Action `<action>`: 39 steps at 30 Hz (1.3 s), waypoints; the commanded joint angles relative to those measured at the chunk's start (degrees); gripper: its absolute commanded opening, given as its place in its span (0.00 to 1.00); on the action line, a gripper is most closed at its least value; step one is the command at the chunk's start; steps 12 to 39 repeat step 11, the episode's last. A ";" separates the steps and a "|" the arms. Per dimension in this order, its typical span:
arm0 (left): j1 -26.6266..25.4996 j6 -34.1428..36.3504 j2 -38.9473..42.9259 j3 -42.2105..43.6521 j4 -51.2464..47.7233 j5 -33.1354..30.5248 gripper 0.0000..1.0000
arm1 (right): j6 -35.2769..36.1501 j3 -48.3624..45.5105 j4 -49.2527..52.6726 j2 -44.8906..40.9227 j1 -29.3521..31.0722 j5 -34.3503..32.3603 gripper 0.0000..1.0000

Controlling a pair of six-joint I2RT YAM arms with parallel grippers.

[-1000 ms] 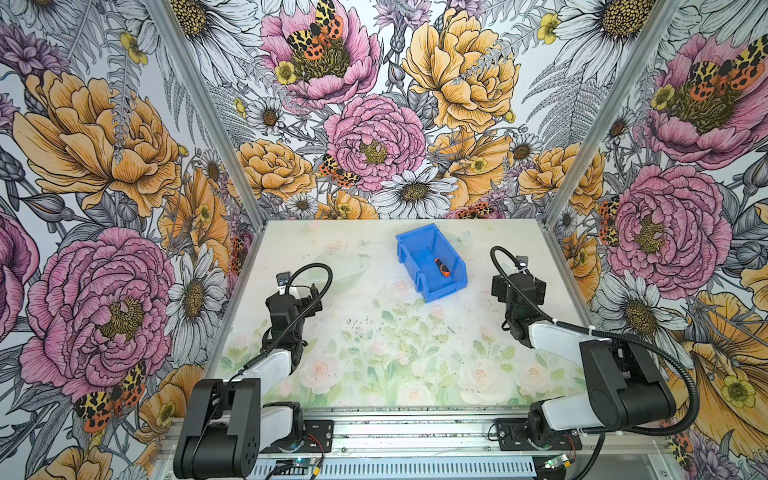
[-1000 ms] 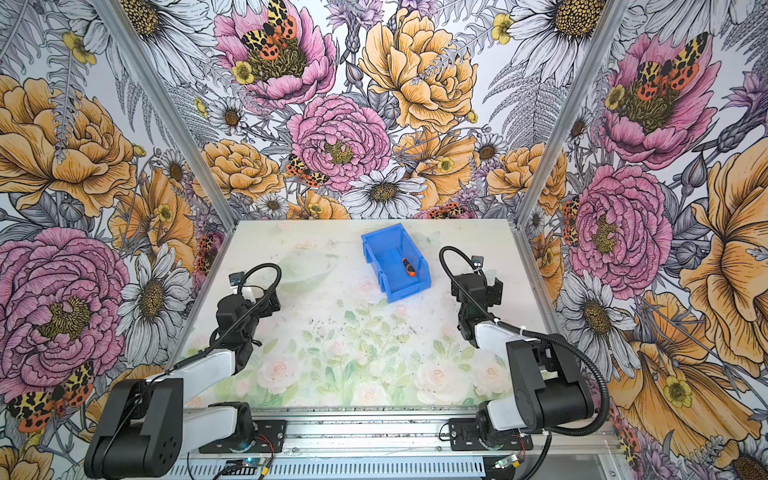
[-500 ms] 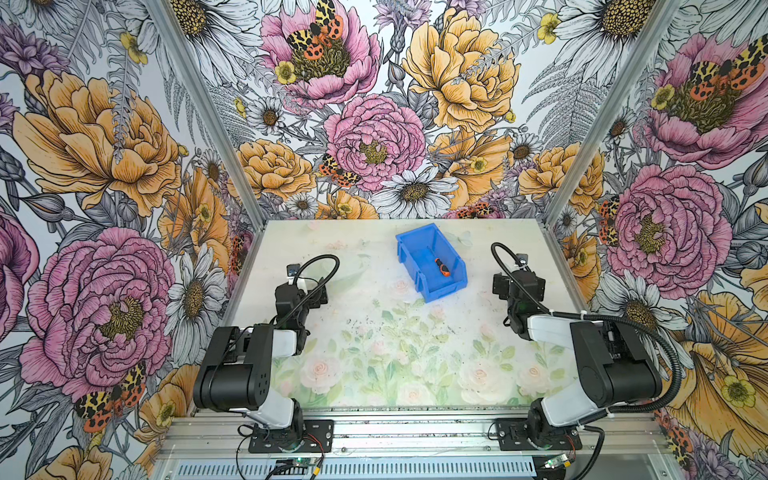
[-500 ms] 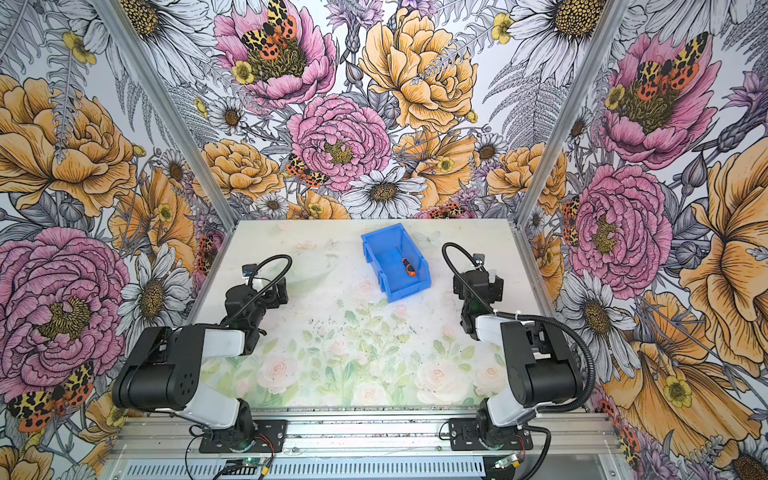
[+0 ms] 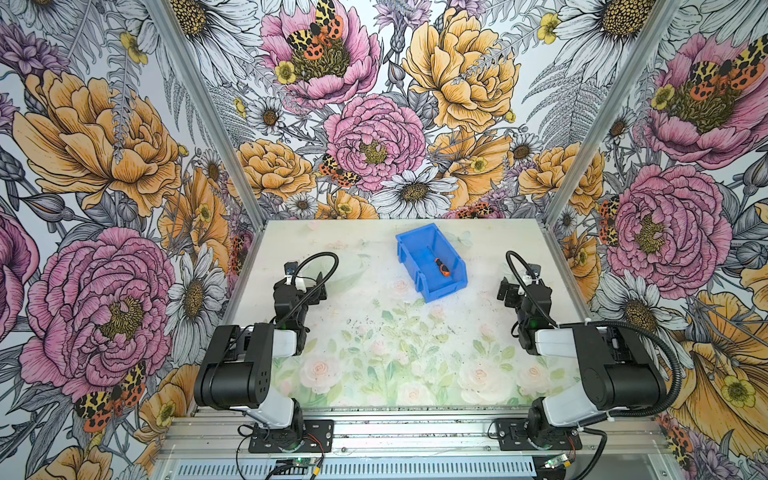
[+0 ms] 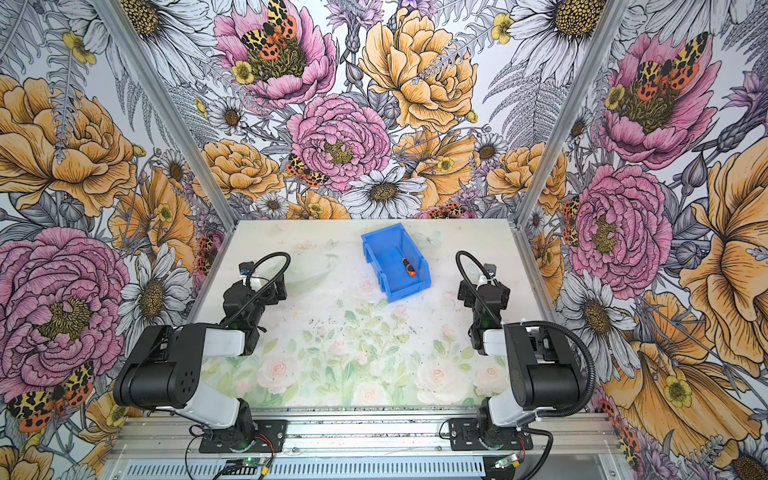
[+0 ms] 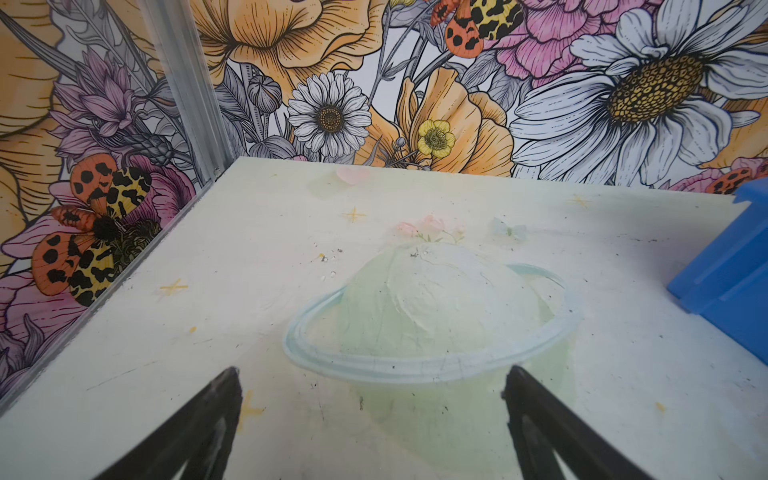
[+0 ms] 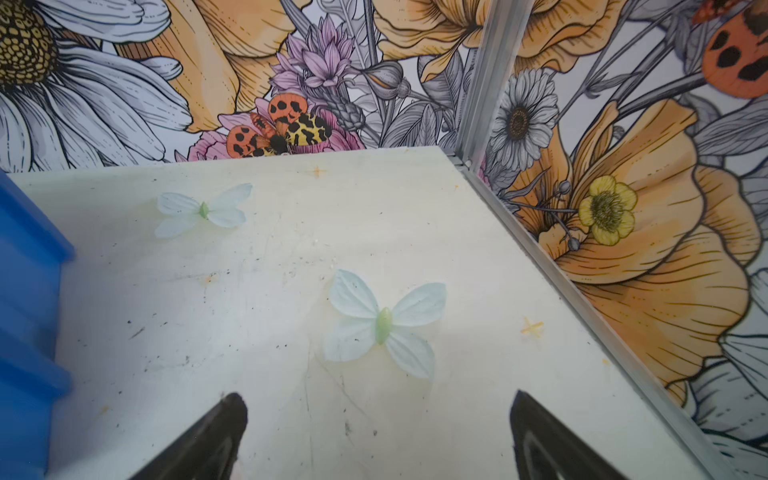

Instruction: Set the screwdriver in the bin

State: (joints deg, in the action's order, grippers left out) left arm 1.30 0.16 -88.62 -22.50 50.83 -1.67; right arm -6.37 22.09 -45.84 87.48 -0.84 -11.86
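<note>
The screwdriver [image 5: 441, 267] [image 6: 407, 268], with its orange-and-black handle, lies on the floor of the blue bin [image 5: 409, 257] [image 6: 374, 257] at the back middle of the table. My left gripper [image 5: 318, 289] [image 6: 279, 289] [image 7: 372, 374] sits low over the table, left of the bin and well apart from it, open and empty. My right gripper [image 5: 505, 291] [image 6: 463, 291] [image 8: 379, 398] is right of the bin, also open and empty. Only a side of the bin [image 7: 727, 266] [image 8: 25, 291] shows at the edge of each wrist view.
The table top [image 5: 374, 353] carries a printed flower pattern, with a printed ringed planet [image 7: 432, 324] and printed butterflies [image 8: 384, 324]. Flowered walls with metal corner posts [image 5: 245, 199] close in three sides. Both arms are folded near the front rail [image 5: 415, 432].
Both arms have folded up, their elbows rising over the front of the table, while the grippers stay nearly in place. The screwdriver and bin have not moved.
</note>
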 commanded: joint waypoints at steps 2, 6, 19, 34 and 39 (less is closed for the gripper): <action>-0.28 0.05 -0.05 0.62 2.11 -1.37 0.99 | 0.05 0.21 -3.66 0.49 -0.28 1.94 0.99; -0.22 0.10 -0.06 0.45 1.87 -1.25 0.99 | 0.42 0.15 -4.08 0.48 0.17 1.33 0.99; -1.21 0.77 0.02 0.70 2.25 -3.28 0.99 | 0.70 -0.24 -4.77 0.33 0.59 0.68 0.99; -1.21 0.77 0.02 0.70 2.25 -3.28 0.99 | 0.70 -0.24 -4.77 0.33 0.59 0.68 0.99; -1.21 0.77 0.02 0.70 2.25 -3.28 0.99 | 0.70 -0.24 -4.77 0.33 0.59 0.68 0.99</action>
